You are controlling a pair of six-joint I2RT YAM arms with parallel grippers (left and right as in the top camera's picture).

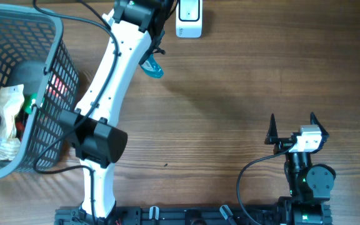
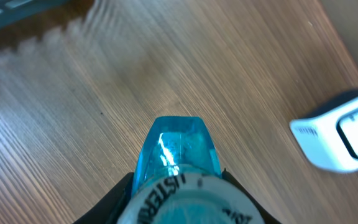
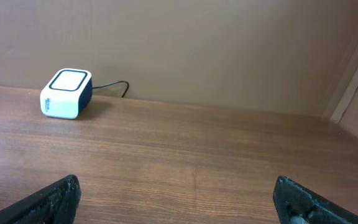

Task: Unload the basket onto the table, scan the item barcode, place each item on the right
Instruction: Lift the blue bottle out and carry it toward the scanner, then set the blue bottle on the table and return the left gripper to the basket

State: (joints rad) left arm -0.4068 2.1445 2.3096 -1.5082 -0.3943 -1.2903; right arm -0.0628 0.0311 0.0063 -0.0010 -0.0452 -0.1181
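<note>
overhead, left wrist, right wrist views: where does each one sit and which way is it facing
Overhead: above the table, looking straight down; both arms show, the left arm reaching toward the scanner.
Left wrist: on the left arm, looking down past its jaws, shut on the blue bottle, at the table.
Right wrist: on the right arm, low, looking level across the table; open jaws' tips at the bottom corners.
Shared: all three show the scanner; overhead and left wrist both show the blue bottle.
</note>
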